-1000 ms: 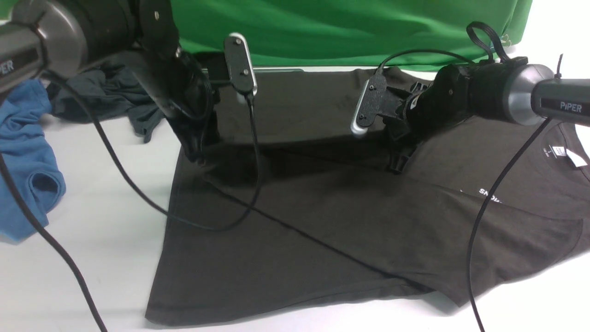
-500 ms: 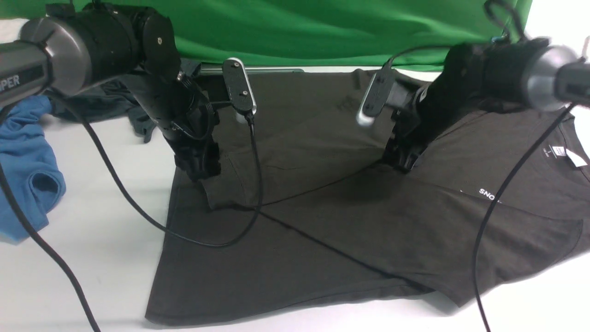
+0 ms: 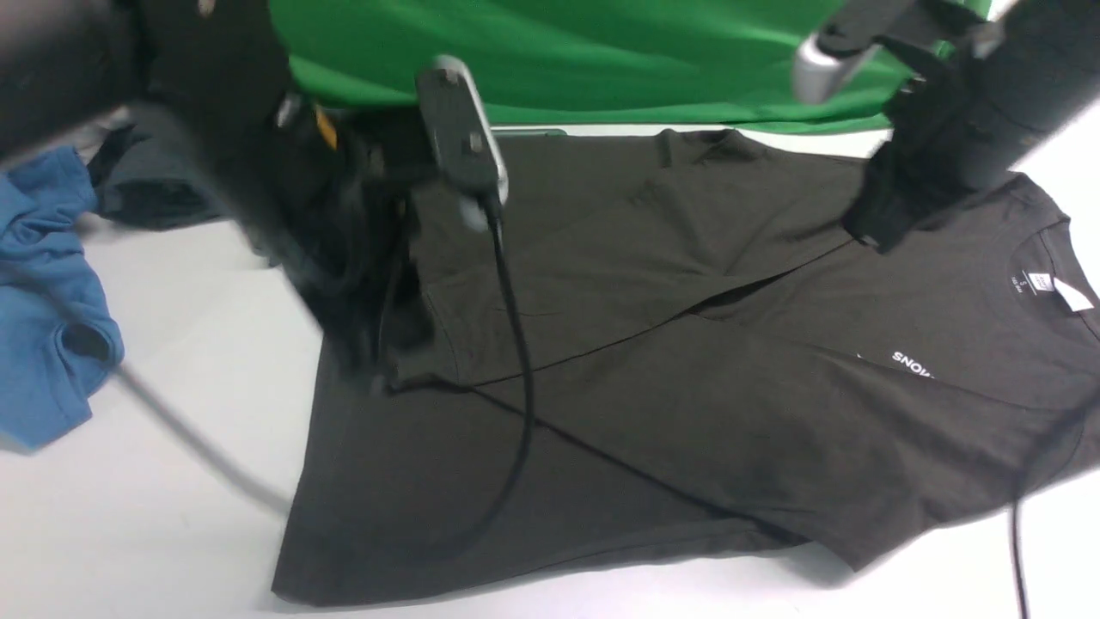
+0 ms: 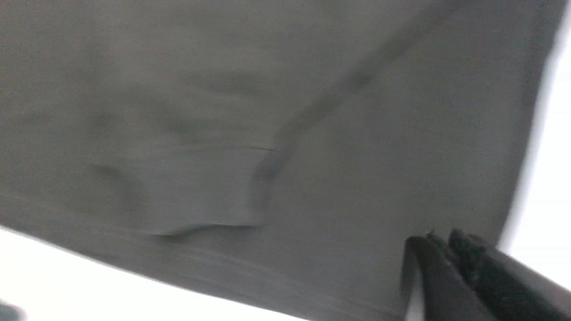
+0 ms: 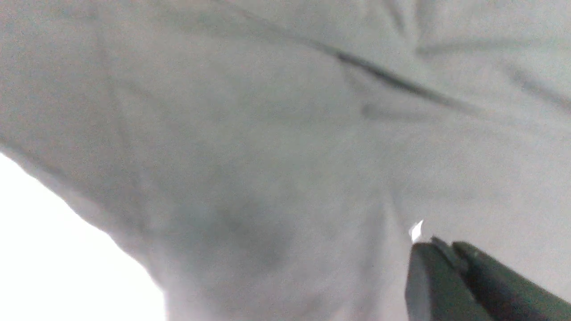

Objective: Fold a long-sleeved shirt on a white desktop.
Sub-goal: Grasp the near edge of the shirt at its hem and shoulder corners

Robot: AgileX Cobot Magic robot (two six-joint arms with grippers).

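Left gripper, front view: the left gripper (image 3: 374, 357) is motion-blurred, its jaws closed, raised over the cloth's 9 o'clock edge.
Right gripper, front view: the right gripper (image 3: 870, 230) is closed too and is raised over the shoulder area, at about 2 o'clock of the cloth.
Shirt, front view: the long-sleeved shirt (image 3: 687, 430) lies spread on the white worktop (image 3: 155, 516), collar toward 3 o'clock and hem toward 9 o'clock.
Fold: a folded flap (image 3: 601, 275) lies over the body from the 12 o'clock side, its edge slanting between the two grippers.
Collar: the white neck label (image 3: 1074, 297) shows there; the white print (image 3: 913, 364) is partly covered.
Cable: a black cable (image 3: 516, 378) hangs across the cloth.
Around: the blue garment (image 3: 43, 301) is at 9 o'clock, the grey garment (image 3: 155, 193) at 10 o'clock and the green backdrop (image 3: 601, 60) at 12 o'clock.
Left wrist view: the left gripper (image 4: 439, 243) has its jaws together over the long-sleeved shirt (image 4: 267, 111), close to the cloth's edge, with white worktop (image 4: 67, 290) beyond.
Right wrist view: the right gripper (image 5: 439, 245) has its jaws together above the creased long-sleeved shirt (image 5: 267, 133), with bright worktop (image 5: 44, 249) past the edge.
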